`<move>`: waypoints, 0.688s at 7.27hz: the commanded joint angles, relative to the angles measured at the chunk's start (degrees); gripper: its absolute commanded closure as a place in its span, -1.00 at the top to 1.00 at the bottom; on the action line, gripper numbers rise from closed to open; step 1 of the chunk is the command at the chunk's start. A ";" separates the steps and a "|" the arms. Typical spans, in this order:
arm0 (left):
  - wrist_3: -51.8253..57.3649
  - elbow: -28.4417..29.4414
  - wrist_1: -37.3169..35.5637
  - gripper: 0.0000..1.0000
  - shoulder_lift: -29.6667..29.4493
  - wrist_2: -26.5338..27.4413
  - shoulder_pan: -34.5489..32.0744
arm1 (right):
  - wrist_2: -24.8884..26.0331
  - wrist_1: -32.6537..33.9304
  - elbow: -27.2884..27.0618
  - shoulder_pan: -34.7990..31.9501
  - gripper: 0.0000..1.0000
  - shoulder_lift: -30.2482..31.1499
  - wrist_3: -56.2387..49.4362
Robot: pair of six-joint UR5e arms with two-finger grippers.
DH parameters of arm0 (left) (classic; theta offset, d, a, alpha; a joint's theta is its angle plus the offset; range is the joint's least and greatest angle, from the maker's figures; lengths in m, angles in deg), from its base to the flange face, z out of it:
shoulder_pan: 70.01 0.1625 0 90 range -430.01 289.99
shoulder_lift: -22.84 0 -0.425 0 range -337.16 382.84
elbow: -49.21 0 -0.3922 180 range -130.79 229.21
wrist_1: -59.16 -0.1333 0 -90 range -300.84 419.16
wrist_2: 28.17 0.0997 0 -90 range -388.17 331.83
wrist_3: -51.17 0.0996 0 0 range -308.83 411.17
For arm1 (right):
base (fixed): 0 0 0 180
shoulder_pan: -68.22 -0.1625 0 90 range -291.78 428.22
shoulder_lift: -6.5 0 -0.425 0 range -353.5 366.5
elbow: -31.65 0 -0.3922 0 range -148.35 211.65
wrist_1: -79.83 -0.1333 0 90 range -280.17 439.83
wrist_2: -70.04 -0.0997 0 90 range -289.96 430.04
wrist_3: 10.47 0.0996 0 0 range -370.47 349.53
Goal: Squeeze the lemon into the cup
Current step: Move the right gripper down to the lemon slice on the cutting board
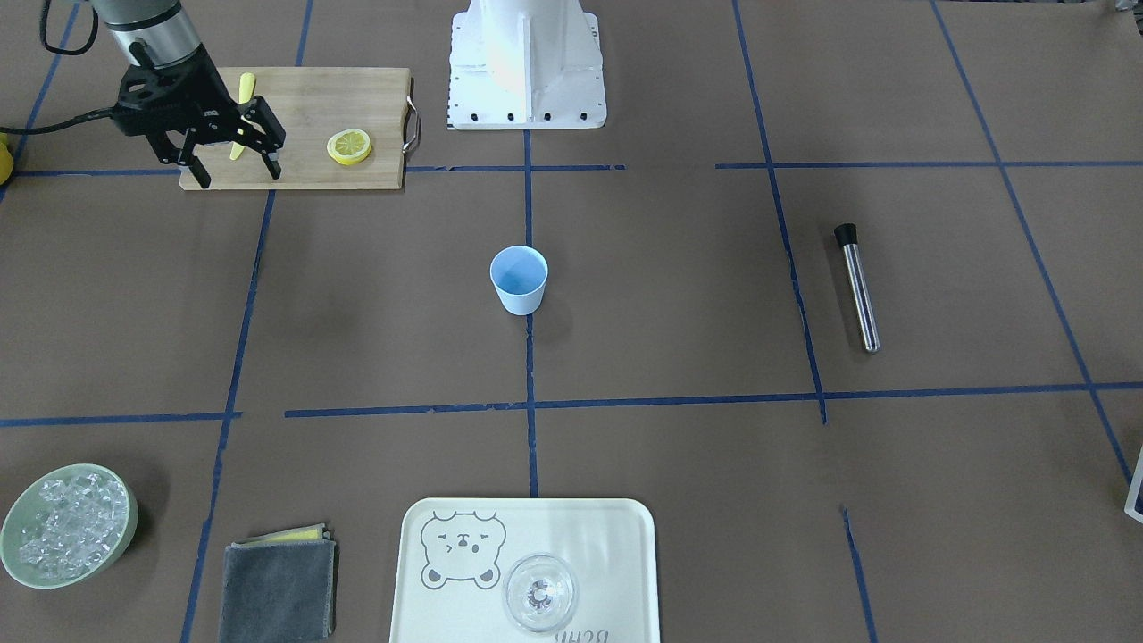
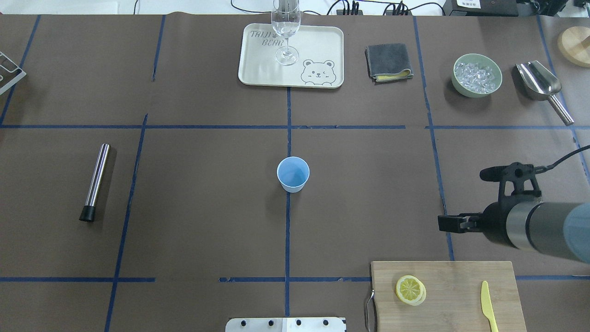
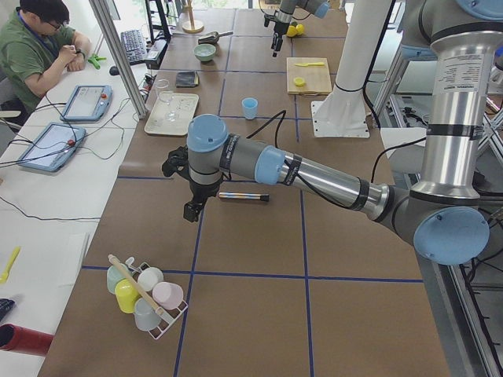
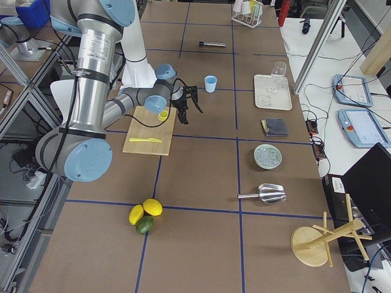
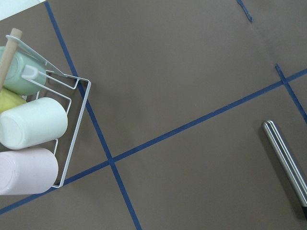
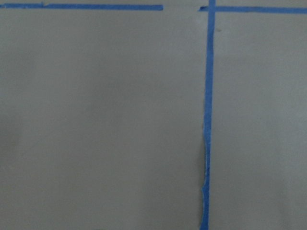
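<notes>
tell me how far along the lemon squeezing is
Nothing looks done yet: the lemon slice lies untouched on the cutting board, and the cup stands upright mid-table, seemingly empty. In hand: the right tool hangs open and empty near the board, apart from the slice. Left to do: grasp the slice, carry it over the cup and squeeze.

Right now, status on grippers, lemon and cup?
Right gripper open, empty, near cutting board. Left gripper: empty, open/closed state unclear. Lemon slice on board, cup upright, empty. Path clear.
</notes>
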 commanded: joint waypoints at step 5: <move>0.06 0.15 0.49 1.00 0.16 0.09 -0.02 | 19.81 10.19 -0.12 21.29 1.00 -4.62 13.48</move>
